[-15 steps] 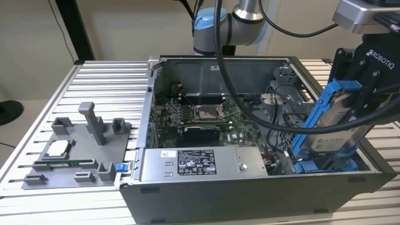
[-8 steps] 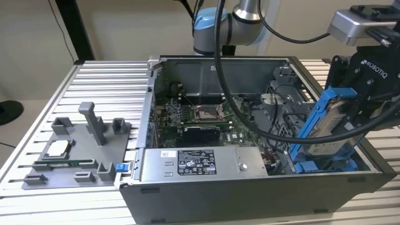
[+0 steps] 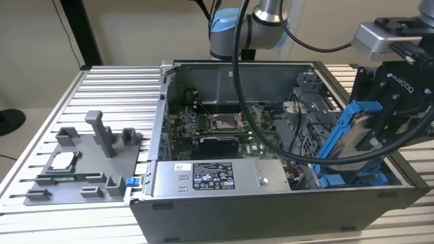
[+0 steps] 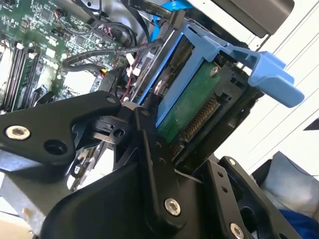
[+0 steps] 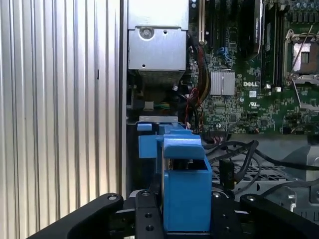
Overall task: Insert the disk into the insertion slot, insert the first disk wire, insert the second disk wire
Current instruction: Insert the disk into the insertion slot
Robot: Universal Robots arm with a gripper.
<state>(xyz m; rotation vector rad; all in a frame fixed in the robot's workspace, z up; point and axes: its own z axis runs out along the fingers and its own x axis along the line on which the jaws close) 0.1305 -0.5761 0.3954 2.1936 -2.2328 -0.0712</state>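
1 disk (image 3: pixel 344 128) tilted in gripper (image 3: pixel 371 136), prob. over insertion slot (image 3: pixel 337 181).

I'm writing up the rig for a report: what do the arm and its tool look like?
The arm is silver-grey tubing with a light blue joint cap. Thick black cables hang off it. A silver-grey block sits at the wrist. The tool is matte black, with white lettering on its body and jointed link fingers studded with silver screw heads.
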